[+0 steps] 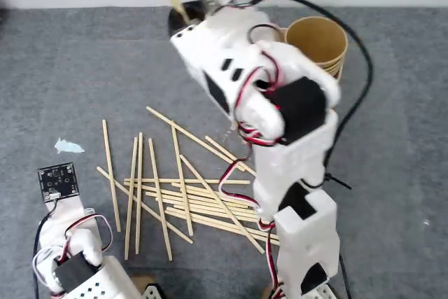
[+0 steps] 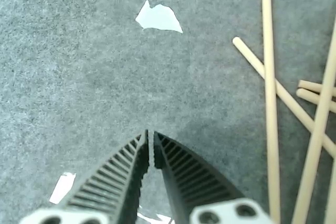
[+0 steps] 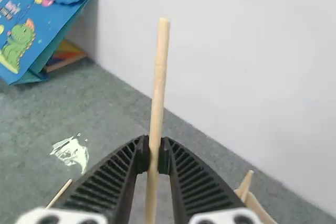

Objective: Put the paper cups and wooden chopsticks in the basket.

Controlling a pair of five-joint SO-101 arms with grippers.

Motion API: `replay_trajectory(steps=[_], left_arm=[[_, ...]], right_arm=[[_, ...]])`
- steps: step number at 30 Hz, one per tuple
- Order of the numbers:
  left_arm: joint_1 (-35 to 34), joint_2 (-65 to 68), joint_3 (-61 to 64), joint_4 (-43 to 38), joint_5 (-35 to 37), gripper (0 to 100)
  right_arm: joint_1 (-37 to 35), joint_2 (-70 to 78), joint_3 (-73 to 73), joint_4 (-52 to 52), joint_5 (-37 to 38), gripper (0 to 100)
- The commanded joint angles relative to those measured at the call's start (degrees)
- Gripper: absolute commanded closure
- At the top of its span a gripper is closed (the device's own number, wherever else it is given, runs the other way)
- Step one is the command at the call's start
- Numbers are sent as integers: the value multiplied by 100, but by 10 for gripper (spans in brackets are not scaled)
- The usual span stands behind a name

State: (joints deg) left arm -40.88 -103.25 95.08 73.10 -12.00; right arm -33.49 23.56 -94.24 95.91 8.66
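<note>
A: Wooden chopsticks [image 1: 183, 197] – where?
B: Most lie criss-crossed on the grey mat [image 1: 392, 103], front-centre in high view, just beside the right arm [image 1: 280, 138]. One stick [image 3: 157, 77] is up off the mat, in the right gripper [image 3: 152, 156].
A: Grip on it?
B: Clamped tight from both sides. The stick stands nearly upright btwn the ribbed fingers, w/ its top end against the white wall [image 3: 252, 51] in right wrist view.
A: Paper cups?
B: Brown paper cups [image 1: 318, 40], stacked, upright, mouths up. They're at the far side of the mat, just beside the right arm's upper part, apart from both grippers.
A: Left side?
B: Left arm [image 1: 70, 257] sits low at the near-left corner. Left gripper [image 2: 150, 148] points down at bare mat. Its fingers are pressed almost together, only a sliver of gap, nothing held.
A: Anything near it?
B: Pale paper scrap [image 2: 157, 17] lies ahead of the tips, and a smaller scrap [image 2: 62, 187] beside one finger. A few chopsticks lie off to one side, apart from the fingers.
A: Else?
B: Blue bag [image 3: 37, 14] w/ dinosaur print leans by the wall in right wrist view.
</note>
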Motion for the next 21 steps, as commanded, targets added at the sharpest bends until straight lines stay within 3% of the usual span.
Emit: replay_trajectory(steps=[1,5,21], left_arm=[[9,-88,-40,-123,44,985],[9,-88,-40,-123,44,985],[9,-88,-40,-123,44,985]], right_arm=[[127,-514,-211,75,53,991],[92,-769,-211,690,-105,991],[356,-954,-167,734,-440,991]])
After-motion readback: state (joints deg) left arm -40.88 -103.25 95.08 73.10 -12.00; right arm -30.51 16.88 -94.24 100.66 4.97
